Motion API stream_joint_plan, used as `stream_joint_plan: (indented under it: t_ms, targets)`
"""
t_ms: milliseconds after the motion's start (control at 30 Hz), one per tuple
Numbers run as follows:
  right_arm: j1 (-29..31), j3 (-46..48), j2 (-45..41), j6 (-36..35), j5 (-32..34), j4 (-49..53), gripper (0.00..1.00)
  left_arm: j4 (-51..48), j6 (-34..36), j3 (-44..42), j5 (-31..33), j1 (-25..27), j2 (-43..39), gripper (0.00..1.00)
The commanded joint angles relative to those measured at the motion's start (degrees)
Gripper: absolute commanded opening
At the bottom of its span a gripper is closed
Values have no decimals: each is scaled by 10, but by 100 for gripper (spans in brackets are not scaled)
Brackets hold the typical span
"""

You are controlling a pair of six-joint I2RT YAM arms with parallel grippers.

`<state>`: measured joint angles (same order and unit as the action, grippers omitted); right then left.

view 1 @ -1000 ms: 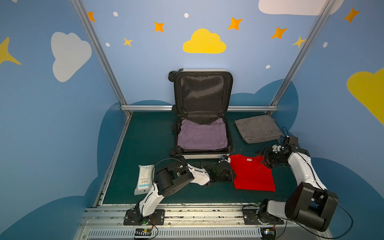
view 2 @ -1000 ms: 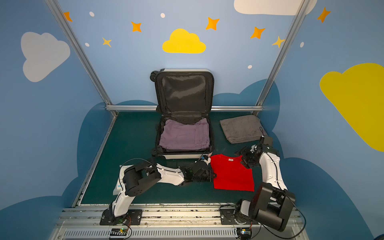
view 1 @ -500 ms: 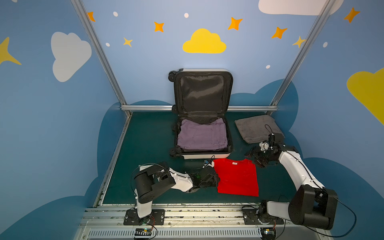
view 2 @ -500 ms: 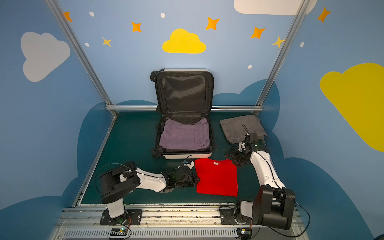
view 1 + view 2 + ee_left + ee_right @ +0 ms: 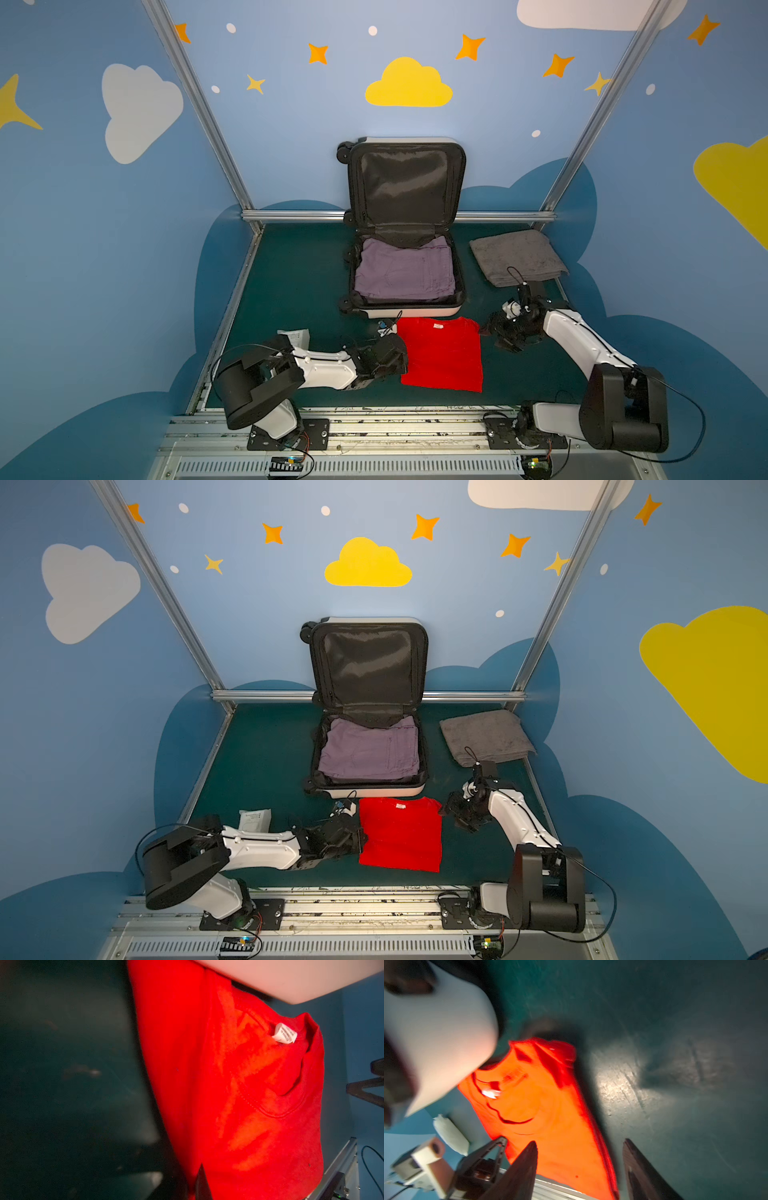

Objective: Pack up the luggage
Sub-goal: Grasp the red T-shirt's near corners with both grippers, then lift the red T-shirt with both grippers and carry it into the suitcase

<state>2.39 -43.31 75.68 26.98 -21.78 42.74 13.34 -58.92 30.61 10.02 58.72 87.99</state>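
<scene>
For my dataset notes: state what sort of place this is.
Probably a robot test booth with nursery decor: two arms bolted to an aluminium rail, blue walls painted with clouds and stars, open luggage and a red T-shirt on a green mat.

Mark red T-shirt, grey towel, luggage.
red T-shirt [image 5: 444, 357], in a top view, middle of the fabric
grey towel [image 5: 517, 257], in a top view, centre of its top
luggage [image 5: 409, 311], in a top view, cream near wall

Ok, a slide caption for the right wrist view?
Right gripper, jaws open, at the edge of the red T-shirt on the green mat, beside the luggage.
</scene>
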Motion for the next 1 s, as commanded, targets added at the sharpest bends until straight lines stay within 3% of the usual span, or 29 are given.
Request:
stream_joint_plan:
  t_ms: [0,433,533,700,967]
  targets:
    - [17,27,12,0,8,-27,65,-76,8,-21,36,-6,-11,3]
    - [101,75,61,37,-52,-147,55,-76,8,-29,42,-6,-17,3]
    - [113,76,73,41,-56,-164,41,-77,9,-31,42,-6,-19,3]
    - [116,88,68,44,-79,-186,1,-83,12,-34,42,-6,-32,3]
    - [128,77,-37,52,-102,-139,0,-156,56,-26,40,-1,-161,3]
